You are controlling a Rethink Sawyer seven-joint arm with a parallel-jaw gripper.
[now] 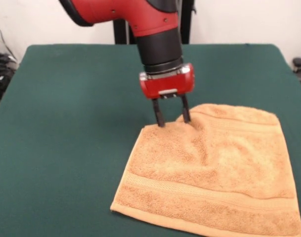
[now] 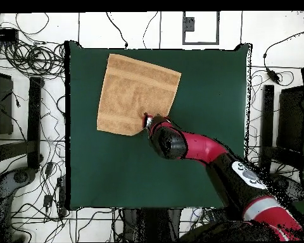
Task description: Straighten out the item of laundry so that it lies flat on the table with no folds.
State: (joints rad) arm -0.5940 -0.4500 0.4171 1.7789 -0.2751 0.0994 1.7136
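Note:
The orange-tan towel [image 1: 214, 173] lies spread on the green table [image 1: 66, 123], at the near right in the front view. Its band stripes run along the near and far edges. A low ridge of wrinkles runs from its far edge toward its middle. My gripper [image 1: 173, 118] points down at a slant at the towel's far left edge. Its fingers [image 1: 160, 117] stand apart with the tips touching the towel, and a small hump of cloth rises by the finger on the right in the front view. In the overhead view the towel [image 2: 137, 95] lies at the upper left and the gripper [image 2: 147, 119] is at its lower right corner.
The red and black arm [image 2: 205, 152] reaches across the table from the bottom right in the overhead view. Cables and stands [image 2: 28, 69] lie round the table on the floor. The towel's near edge lies close to the table's front edge in the front view.

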